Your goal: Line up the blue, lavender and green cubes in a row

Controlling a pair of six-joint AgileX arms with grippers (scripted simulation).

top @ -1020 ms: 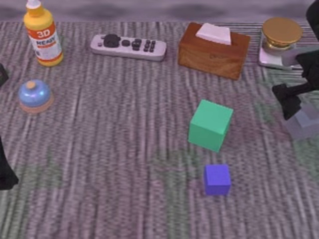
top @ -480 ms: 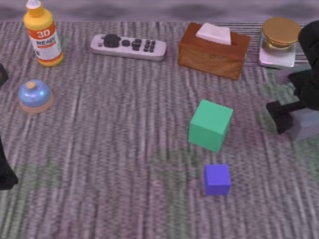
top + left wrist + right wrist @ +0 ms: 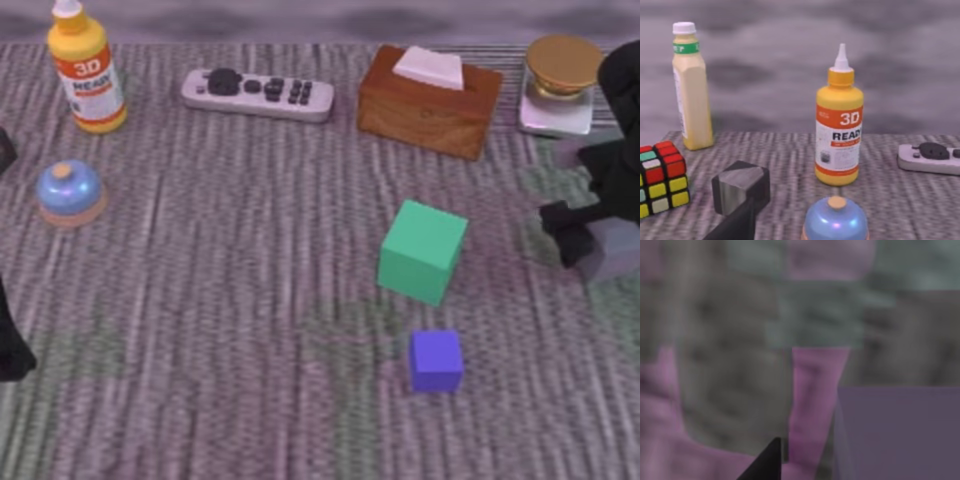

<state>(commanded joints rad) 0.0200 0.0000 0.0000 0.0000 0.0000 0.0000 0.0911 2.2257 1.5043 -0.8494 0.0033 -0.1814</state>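
From my left wrist I see an orange-yellow bottle upright on the striped desk, a blue bell just before it, a pale yellow bottle, a colour-tiled puzzle cube, a grey remote, and my dark finger.

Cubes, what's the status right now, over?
Right gripper at the lavender cube, table's right edge. Green cube and blue cube untouched mid-table, not in a row. Left arm parked left. Nothing between the cubes.
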